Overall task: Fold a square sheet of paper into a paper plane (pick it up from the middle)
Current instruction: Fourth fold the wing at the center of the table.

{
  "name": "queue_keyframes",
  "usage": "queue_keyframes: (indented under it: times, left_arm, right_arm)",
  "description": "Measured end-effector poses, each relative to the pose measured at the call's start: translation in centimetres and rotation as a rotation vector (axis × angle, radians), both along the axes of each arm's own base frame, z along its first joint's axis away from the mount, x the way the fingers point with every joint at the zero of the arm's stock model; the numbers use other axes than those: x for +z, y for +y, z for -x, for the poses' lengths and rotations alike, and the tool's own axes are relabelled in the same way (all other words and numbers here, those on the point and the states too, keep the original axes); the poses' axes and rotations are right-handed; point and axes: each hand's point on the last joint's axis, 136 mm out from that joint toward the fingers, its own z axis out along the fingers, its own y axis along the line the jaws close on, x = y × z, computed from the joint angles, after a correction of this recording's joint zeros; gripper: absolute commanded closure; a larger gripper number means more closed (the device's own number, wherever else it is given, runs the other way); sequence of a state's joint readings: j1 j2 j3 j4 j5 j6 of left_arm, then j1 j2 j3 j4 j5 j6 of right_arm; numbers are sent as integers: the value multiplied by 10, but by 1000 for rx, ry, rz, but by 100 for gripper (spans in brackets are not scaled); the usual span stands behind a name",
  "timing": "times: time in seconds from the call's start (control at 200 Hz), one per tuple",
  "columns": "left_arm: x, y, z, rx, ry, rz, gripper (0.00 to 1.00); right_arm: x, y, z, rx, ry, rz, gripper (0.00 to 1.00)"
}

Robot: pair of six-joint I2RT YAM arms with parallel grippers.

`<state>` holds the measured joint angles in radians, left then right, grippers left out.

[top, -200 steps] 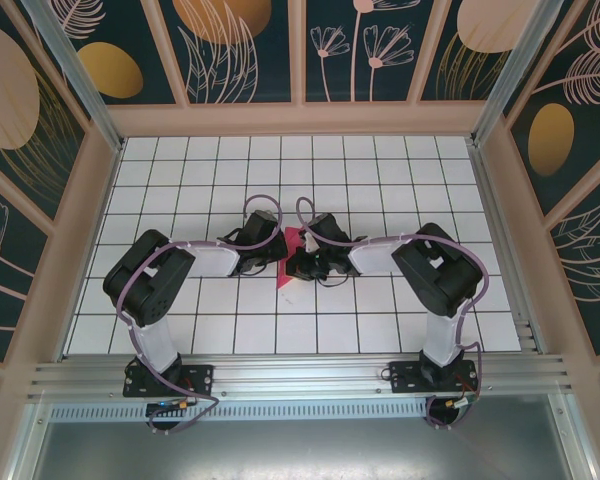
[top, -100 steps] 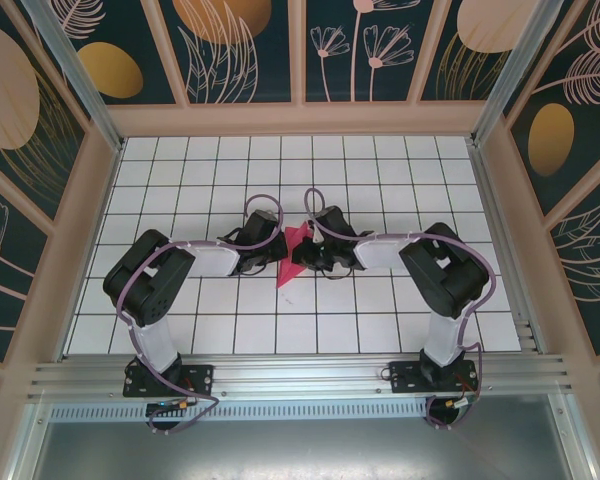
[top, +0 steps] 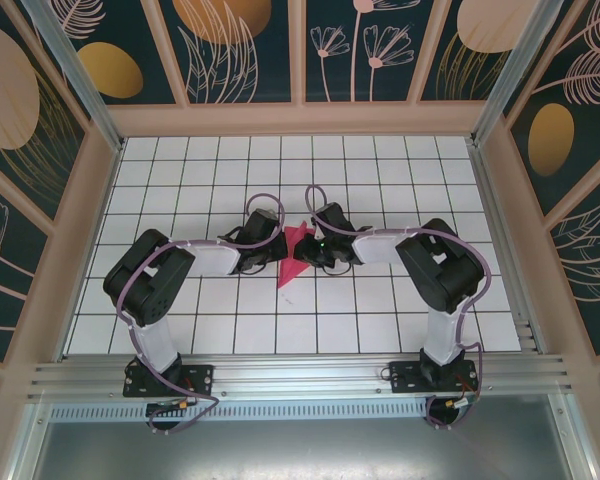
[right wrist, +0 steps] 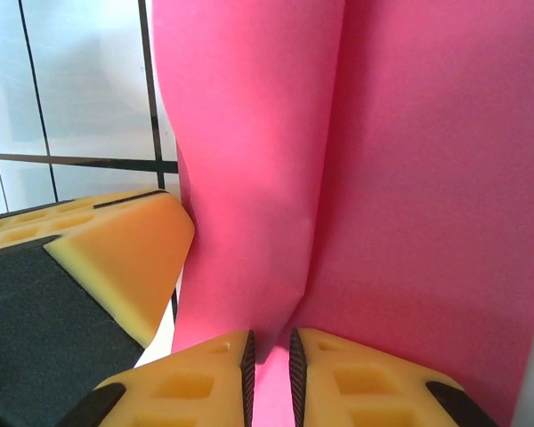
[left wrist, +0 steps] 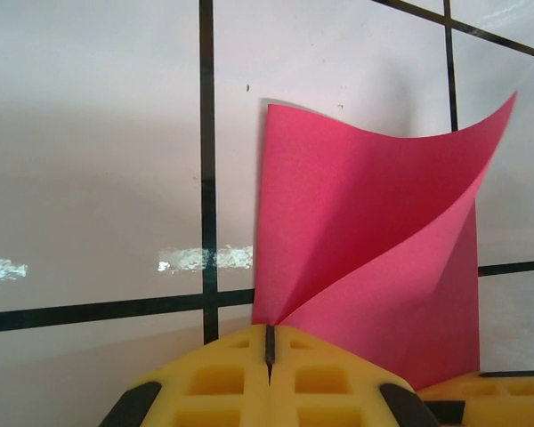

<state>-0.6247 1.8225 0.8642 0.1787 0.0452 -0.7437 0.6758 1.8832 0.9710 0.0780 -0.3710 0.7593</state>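
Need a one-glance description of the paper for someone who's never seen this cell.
On the white grid table, look at the centre, between the left end effector and the right end effector. The paper is there: a magenta-pink sheet, creased and curling upward, the one pink thing on the white tiles.

Parted the right fingers (right wrist: 360, 378) slightly around the folded magenta-pink paper sheet (top: 293, 255) and shifted them farther away, uncovering more of its pointed near end.
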Motion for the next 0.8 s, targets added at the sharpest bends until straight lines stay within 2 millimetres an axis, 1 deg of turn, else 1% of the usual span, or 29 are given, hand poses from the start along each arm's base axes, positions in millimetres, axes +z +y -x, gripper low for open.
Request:
queue_keyframes:
  times: [0.11, 0.255, 0.345, 0.395, 0.485, 0.575, 0.736, 0.801]
  left_arm:
    - [0, 0, 0, -10, -4, -10, 100]
    - [1, 0, 0, -18, -6, -14, 86]
    - [3, 0, 0, -20, -7, -12, 82]
    - [7, -1, 0, -21, -13, -9, 78]
    - [14, -2, -1, -23, -25, 3, 75]
    - [19, -3, -1, -27, -32, 15, 75]
    - [20, -6, 1, -40, -24, 27, 74]
    - [20, -7, 3, -48, -19, 34, 76]
  right_arm:
    - [1, 0, -1, 2, -4, 0, 75]
    - [1, 1, 0, 10, -7, -2, 77]
    - [1, 1, 0, 14, -10, 0, 79]
    - [1, 0, 0, 14, -11, 1, 80]
    - [1, 0, 0, 14, -11, 1, 80]
    - [1, 0, 0, 14, -11, 1, 80]
    - [0, 0, 0, 14, -10, 1, 80]
    - [0, 0, 0, 14, -10, 1, 80]
